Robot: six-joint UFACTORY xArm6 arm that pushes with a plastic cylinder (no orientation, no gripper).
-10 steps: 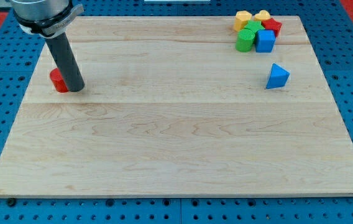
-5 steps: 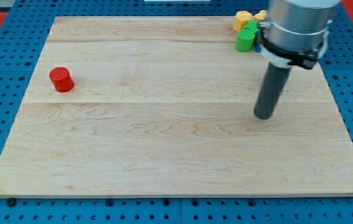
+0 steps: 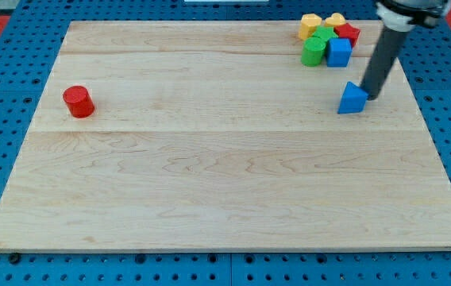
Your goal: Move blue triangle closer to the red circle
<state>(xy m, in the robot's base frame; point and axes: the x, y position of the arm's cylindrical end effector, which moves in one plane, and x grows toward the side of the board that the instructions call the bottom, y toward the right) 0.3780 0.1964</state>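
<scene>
No text, label, brand, number or sign was readable anywhere on the wooden board (image 3: 225,183), the blocks or the surrounding surface.

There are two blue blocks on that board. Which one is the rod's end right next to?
The blue triangle, lying alone below the cluster. My tip sits against its right side, while the blue cube is packed among the other blocks near the view's top.

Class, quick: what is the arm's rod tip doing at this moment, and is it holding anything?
My tip: no gripper, holds nothing; it sits against the blue triangle on the view's right side.
</scene>
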